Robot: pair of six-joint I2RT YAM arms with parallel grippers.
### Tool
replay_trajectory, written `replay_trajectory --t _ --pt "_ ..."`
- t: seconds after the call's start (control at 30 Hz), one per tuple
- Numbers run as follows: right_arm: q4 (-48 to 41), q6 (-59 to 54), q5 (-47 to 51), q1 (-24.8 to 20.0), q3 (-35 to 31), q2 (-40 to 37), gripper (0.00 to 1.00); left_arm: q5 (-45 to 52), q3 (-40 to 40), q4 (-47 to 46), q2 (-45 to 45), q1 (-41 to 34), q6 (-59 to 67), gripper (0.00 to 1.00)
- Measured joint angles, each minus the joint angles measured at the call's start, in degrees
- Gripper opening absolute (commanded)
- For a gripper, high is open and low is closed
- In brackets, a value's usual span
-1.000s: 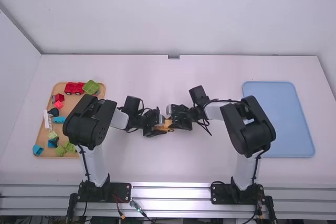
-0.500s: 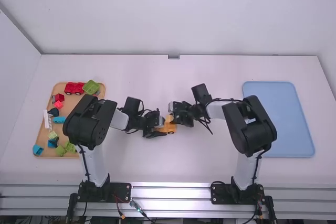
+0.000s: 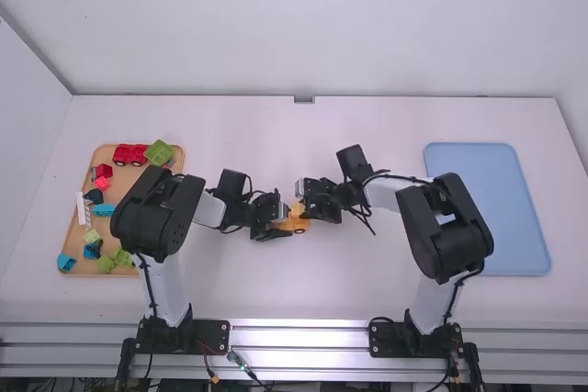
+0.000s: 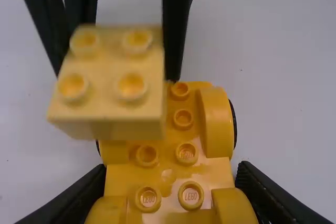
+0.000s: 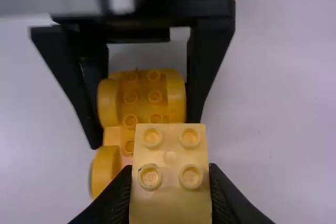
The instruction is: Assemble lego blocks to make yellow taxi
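Both tools meet over the middle of the counter (image 3: 248, 291). Left tool (image 3: 285, 224): narrowed on the sides of the yellow base (image 4: 167, 174), its fingers (image 4: 273, 195) to either side of it. The base has round studs on top, raised yellow side pieces and dark wheels (two of its studs are close to the left wrist camera). Right tool (image 3: 302, 204): closed in on a pale yellow block (image 5: 170, 177) with four studs on top, studs facing up. That block is above the base, overlapping its far part in the left wrist view — whether the two touch, I cannot tell.

On the robot's left, the wooden tray (image 3: 118, 177) carries a red wheeled piece (image 3: 130, 154), a green block (image 3: 159, 152) and smaller blue, green, red and dark pieces. A white strip (image 3: 84, 209) lies along the tray's outer side. On the right, the blue tray (image 3: 514, 208) lies flat — well apart from both tools.
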Motion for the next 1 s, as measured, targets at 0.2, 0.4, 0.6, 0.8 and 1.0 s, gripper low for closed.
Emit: replay_trajectory --t 0.2,0.4,0.6,0.8,1.0 --pt "-1.5 -1.7 0.5 0.2 -0.1 -3.0 0.28 0.0 0.0 0.2 0.0 0.0 -0.2 0.61" --pt "6.4 -0.8 -1.6 0.2 -2.4 -0.6 0.28 -0.2 0.0 0.2 0.0 0.0 -0.3 0.61" --pt "7.4 0.3 -1.9 0.4 -4.3 0.2 0.28 -0.2 0.0 0.2 0.0 0.0 -0.4 0.62" --pt "13.1 2.3 -1.2 0.8 -6.7 0.2 0.28 -0.2 0.0 0.2 0.0 0.0 -0.4 0.63" --pt "15.7 5.0 -1.0 0.8 -8.6 0.2 0.28 -0.2 0.0 0.2 0.0 -0.1 -0.3 0.62"
